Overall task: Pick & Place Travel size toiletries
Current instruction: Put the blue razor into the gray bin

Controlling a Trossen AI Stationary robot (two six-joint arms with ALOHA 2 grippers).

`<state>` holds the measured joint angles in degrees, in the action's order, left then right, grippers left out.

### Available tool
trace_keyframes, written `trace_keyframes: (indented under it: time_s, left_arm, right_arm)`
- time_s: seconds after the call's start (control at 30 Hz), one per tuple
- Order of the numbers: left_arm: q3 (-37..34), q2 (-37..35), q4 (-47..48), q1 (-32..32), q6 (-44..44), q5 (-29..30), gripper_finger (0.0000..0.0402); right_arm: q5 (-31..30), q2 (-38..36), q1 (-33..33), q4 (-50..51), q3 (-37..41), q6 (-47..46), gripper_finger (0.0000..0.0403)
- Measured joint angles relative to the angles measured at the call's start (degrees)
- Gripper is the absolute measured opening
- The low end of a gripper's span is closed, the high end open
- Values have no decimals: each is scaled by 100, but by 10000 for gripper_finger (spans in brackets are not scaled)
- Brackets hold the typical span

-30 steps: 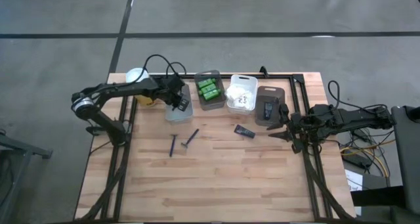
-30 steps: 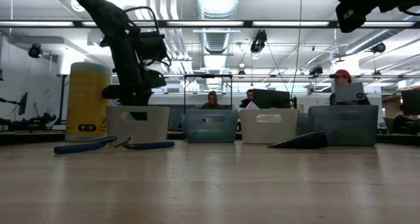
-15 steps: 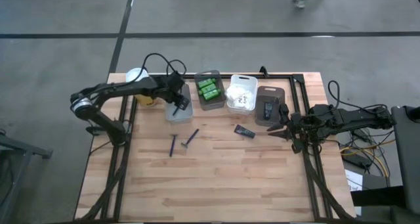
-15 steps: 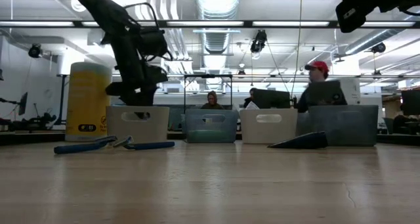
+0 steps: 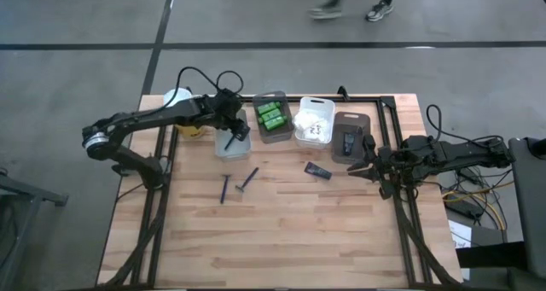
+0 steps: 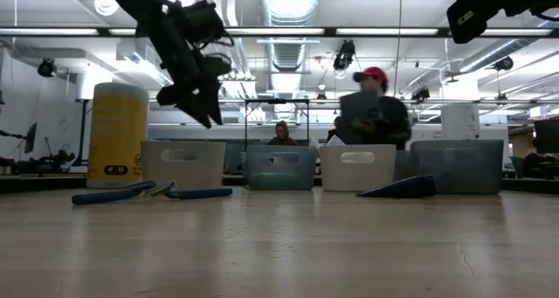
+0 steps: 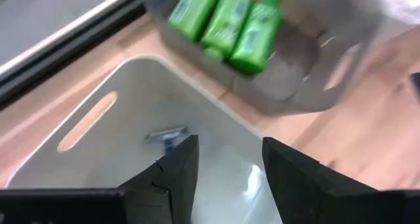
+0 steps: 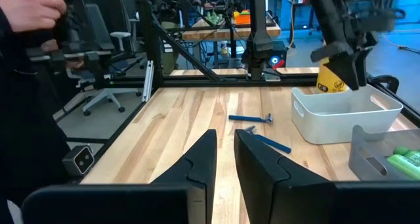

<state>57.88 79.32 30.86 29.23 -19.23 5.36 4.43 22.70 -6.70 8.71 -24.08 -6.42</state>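
Note:
My left gripper (image 5: 230, 136) (image 6: 206, 114) hangs open above the leftmost pale bin (image 5: 232, 146) (image 7: 98, 112). One dark blue razor (image 7: 167, 136) lies on that bin's floor, below the fingers and apart from them. Two more razors (image 5: 225, 189) (image 5: 248, 179) lie on the wood in front of the bin. A flat black sachet (image 5: 318, 171) rests on the table by the grey bin (image 5: 350, 140). Green tubes (image 5: 271, 116) (image 7: 226, 19) and white packets (image 5: 313, 120) fill the middle bins. My right gripper (image 5: 358, 171) (image 8: 225, 159) waits slightly open at the table's right edge.
A tall yellow canister (image 5: 182, 112) (image 6: 116, 141) stands left of the bins, behind my left arm. A black frame rail (image 5: 375, 96) runs along the far edge. Bare wood (image 5: 281, 231) spreads over the near half. A person (image 6: 371, 114) walks behind the table.
My left gripper has risen from the leftmost bin's rim to well above it and tipped, its fingertips now slanting down. A person has walked across the room behind the table, from right toward the middle.

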Motion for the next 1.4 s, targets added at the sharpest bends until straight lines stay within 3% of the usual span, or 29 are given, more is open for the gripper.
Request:
trace_keyframes:
  time_s: [0.33,0.77,1.2,1.4]
  left_arm:
    - [29,-514,-438,-847,21,33,172]
    - [25,-644,-432,-2645,79,31,172]
    - [-6,-234,17,-3954,-1640,85,172]
    - [-6,198,23,-3961,-2506,822,172]
  right_arm:
    - [2,2,0,0,0,0,84]
    - [2,0,0,0,0,0,116]
    - [0,0,0,0,0,0,148]
    - [1,1,0,-2,0,0,162]
